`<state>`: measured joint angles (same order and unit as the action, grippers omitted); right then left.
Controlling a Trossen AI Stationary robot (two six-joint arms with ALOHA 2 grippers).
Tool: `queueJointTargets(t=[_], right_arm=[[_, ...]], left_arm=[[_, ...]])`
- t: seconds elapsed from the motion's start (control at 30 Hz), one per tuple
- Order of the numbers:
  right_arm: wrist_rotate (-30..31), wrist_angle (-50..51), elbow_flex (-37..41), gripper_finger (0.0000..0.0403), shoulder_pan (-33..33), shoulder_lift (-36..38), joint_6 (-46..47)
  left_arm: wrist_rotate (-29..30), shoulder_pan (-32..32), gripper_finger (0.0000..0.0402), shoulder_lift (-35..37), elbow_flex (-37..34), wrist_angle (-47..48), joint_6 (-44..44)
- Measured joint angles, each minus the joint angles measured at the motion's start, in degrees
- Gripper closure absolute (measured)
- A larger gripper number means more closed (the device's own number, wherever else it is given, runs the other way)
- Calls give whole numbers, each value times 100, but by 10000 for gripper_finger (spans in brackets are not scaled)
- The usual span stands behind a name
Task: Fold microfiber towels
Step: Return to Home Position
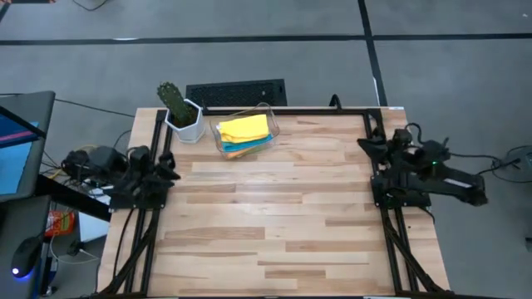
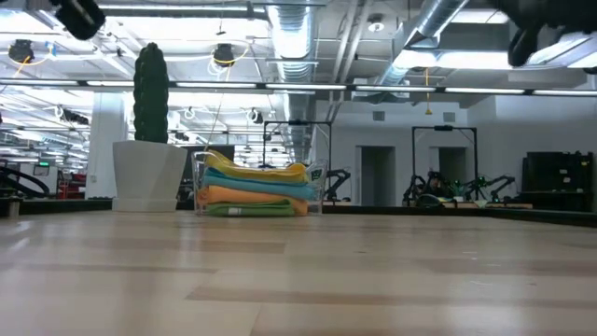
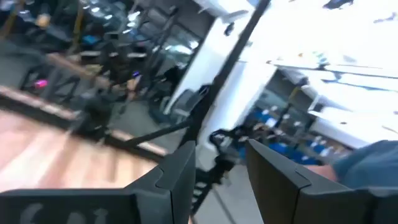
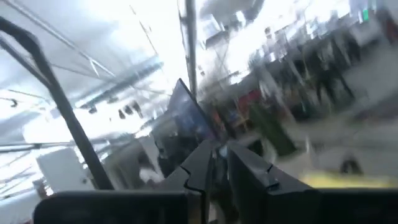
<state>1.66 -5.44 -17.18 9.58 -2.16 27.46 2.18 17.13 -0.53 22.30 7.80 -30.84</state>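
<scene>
Four folded microfiber towels lie stacked in a clear plastic bin (image 1: 268,116) at the table's far edge, left of centre. In the low view the stack runs yellow (image 2: 256,171), light blue (image 2: 266,185), orange (image 2: 244,197), then green (image 2: 244,211) at the bottom. From above the yellow towel (image 1: 245,127) is on top, with the light blue edge (image 1: 239,149) showing below it. My left gripper (image 1: 169,166) (image 3: 221,152) moves partly open and empty at the table's left edge. My right gripper (image 1: 368,146) (image 4: 221,152) moves shut and empty at the right edge.
A white pot with a green cactus (image 1: 183,115) stands just left of the bin. A dark grille (image 1: 237,91) lies beyond the far edge. Black frame rails (image 1: 391,241) run along the left and right sides. The bare wooden tabletop (image 1: 274,216) spreads between the arms.
</scene>
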Motion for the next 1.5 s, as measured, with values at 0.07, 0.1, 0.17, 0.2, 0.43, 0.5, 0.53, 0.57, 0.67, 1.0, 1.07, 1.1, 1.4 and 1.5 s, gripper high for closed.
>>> queueJointTargets(t=[0.07,0.1,0.17,0.2,0.43,0.5,0.53,0.57,0.67,1.0,1.07,1.1,1.4,1.5], right_arm=[[-5,-467,293,327,-55,-218,239],[16,-524,459,327,-107,-322,312],[30,-955,652,327,-219,-494,409],[103,-1288,727,327,-294,-564,454],[869,-2086,1083,327,-962,-885,245],[1118,-2525,1156,327,-1190,-1018,-24],[1265,-2753,1156,327,-1295,-1106,-137],[1428,-2954,1157,327,-1382,-1179,-255],[1780,-3459,1153,327,-1527,-1307,-602],[1791,-3217,199,327,-1558,-1202,-1458],[1797,-2404,-92,327,-1548,-1056,-1490],[1799,-1955,-232,327,-1545,-964,-1458],[1798,548,-764,327,-1545,-168,-1528],[1804,874,-716,327,-1545,165,-1558]], left_arm=[[-59,7,269,-31,-220,-362,-41],[-65,6,269,-15,-369,-426,-86],[-165,1,269,35,-669,-813,-123],[-204,2,269,40,-779,-1126,-104],[-344,2,269,41,-1626,-2360,-143],[-346,0,269,47,-1835,-2665,-270],[-346,0,269,46,-1929,-2726,-315],[-350,1,269,40,-1999,-2797,-340],[-361,-21,269,46,-2065,-3122,-344],[-1284,-567,269,44,-1752,-3300,-539],[-1483,-698,269,43,-1703,-3300,-541],[-1530,-762,269,43,-1687,-3286,-563],[-1730,-1147,269,43,-1678,-2457,-249],[-1685,-1314,269,43,-1680,-1985,-26]])
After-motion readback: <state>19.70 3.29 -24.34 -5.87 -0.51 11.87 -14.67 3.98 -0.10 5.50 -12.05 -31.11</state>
